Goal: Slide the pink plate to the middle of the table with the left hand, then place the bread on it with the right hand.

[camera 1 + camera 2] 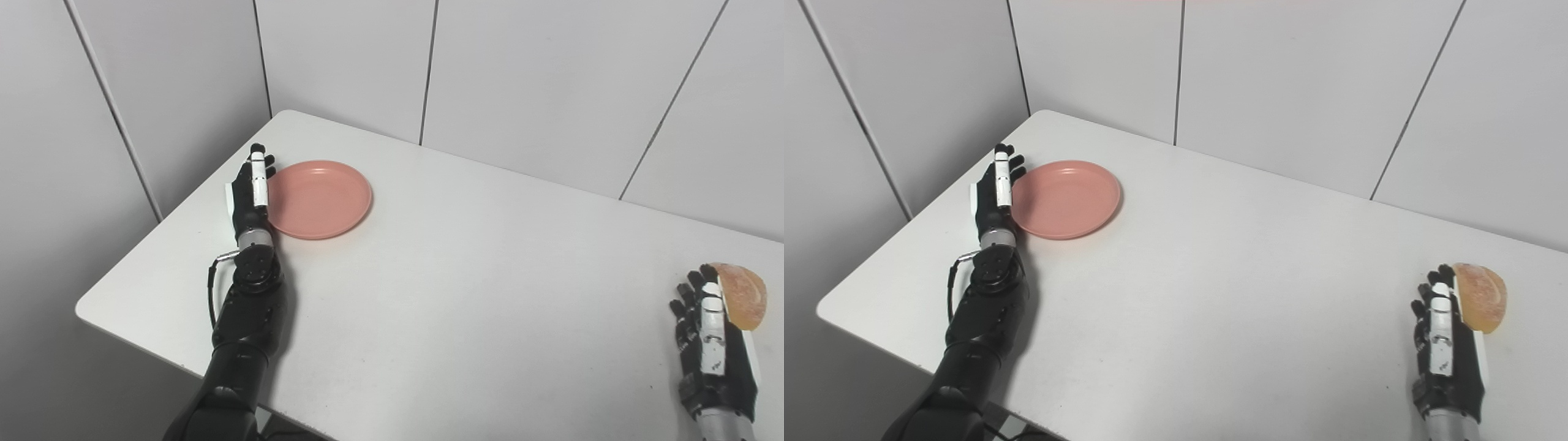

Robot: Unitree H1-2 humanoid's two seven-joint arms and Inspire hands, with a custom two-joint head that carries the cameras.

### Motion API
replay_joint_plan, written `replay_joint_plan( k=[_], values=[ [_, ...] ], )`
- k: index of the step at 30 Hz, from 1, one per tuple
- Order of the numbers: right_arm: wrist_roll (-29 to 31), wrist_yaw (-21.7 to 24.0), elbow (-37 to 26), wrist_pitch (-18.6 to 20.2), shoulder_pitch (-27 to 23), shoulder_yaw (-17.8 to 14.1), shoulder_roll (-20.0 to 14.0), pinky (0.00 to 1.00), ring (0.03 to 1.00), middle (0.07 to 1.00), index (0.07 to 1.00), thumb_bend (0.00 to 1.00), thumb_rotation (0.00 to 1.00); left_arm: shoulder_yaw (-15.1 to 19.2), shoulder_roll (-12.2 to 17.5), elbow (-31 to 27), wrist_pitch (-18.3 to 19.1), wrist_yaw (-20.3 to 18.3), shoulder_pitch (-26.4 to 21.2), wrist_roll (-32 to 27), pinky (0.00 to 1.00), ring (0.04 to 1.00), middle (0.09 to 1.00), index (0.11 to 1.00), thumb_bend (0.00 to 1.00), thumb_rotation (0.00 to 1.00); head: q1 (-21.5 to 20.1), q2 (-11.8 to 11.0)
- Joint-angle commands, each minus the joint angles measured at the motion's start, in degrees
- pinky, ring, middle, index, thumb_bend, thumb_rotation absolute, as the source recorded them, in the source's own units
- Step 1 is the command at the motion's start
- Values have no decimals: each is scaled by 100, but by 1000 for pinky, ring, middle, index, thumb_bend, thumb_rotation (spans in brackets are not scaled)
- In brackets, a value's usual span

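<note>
The round pink plastic plate (320,198) lies near the far left corner of the white counter (441,294), with the left hand (251,193) edge-on against its left rim, fingers straight, holding nothing. At the near right, the right hand (710,340) stands open beside the golden-brown bread roll (744,295), fingers extended, not gripping it.

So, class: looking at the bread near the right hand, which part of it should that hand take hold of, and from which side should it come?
Probably across the rounded crust of the bread, approached from its left, where the right hand already stands edge-on with fingers apart beside it. The bread is a domed half-round lying at the table's right end, so fingers over the dome with the thumb on the near side should hold it. Actual contact cannot be told.
</note>
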Motion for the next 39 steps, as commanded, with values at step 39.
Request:
replay_joint_plan(
  k=[39],
  values=[
    [1,-50,27,-176,-212,-37,11,1000,1000,1000,1000,523,912,-1337,-1087,-665,840,-1266,-193,-171,859,859,848,835,594,1000,-230,118]
  ],
)
